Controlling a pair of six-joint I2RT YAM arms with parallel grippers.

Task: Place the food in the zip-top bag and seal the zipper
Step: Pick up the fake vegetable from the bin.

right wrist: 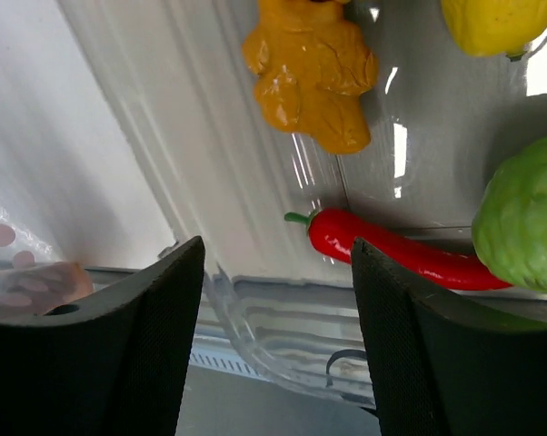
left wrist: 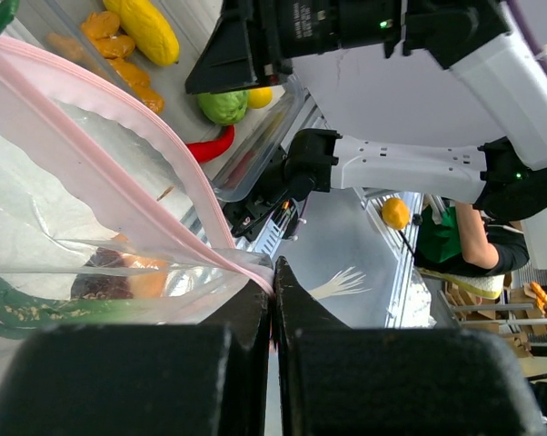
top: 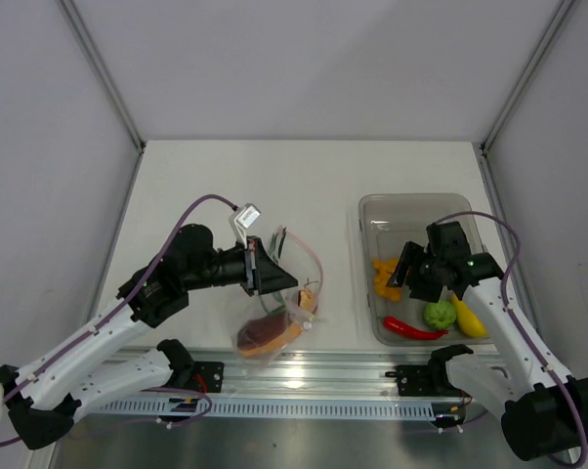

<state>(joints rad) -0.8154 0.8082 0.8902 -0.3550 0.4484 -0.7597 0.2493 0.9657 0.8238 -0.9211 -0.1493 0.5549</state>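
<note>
White desk (top: 274,186), surface plain. Directly on it: one rigid clear bin (top: 365,210) at the right side, running lengthwise to the near edge; one zip-top bag (top: 270,337), lower end resting at the near edge, left of the bin, not touching it

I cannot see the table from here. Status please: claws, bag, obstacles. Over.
Left claw shut on zipper of zip-top bag. Right claw open, empty, over clear bin. Red chili, green fruit not yet bagged. No obstacle seen.
</note>
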